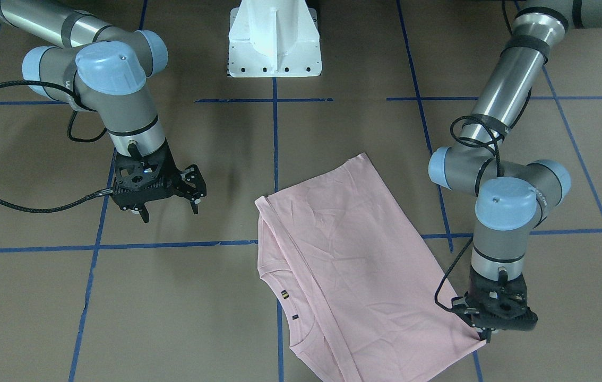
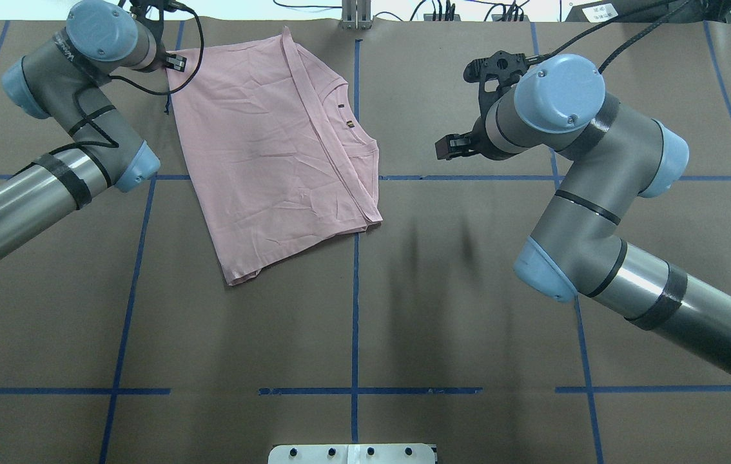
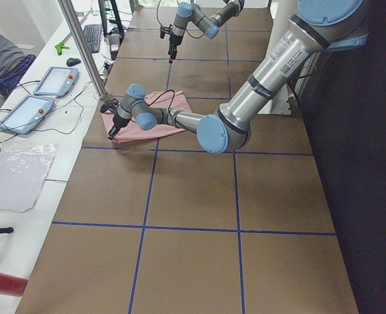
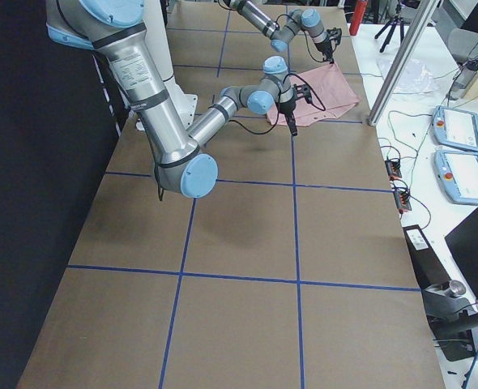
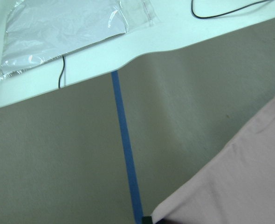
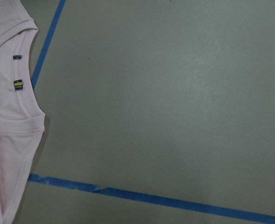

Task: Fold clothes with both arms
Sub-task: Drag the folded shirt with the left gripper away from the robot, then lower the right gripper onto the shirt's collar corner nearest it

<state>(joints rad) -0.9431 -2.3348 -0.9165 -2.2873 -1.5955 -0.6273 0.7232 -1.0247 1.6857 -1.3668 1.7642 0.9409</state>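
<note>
The pale pink T-shirt [image 1: 349,265] lies flat on the brown table, folded lengthwise with its plain side up. Its ribbed collar [image 1: 285,297] is on the side toward my right arm. My left gripper [image 1: 488,333] is down at the shirt's far corner by the table edge, fingers together on the fabric. The left wrist view shows that shirt corner [image 5: 240,186] running to the frame's bottom edge. My right gripper [image 1: 170,211] hangs open above bare table, well clear of the shirt. The right wrist view shows the collar [image 6: 16,93] at its left edge.
The white pedestal base [image 1: 274,42] stands at the robot's side of the table. Blue tape lines [image 2: 354,290] cross the brown surface. Just past the shirt is the table edge, then a white bench with a plastic bag [image 5: 67,28], cables and tablets [image 3: 52,80].
</note>
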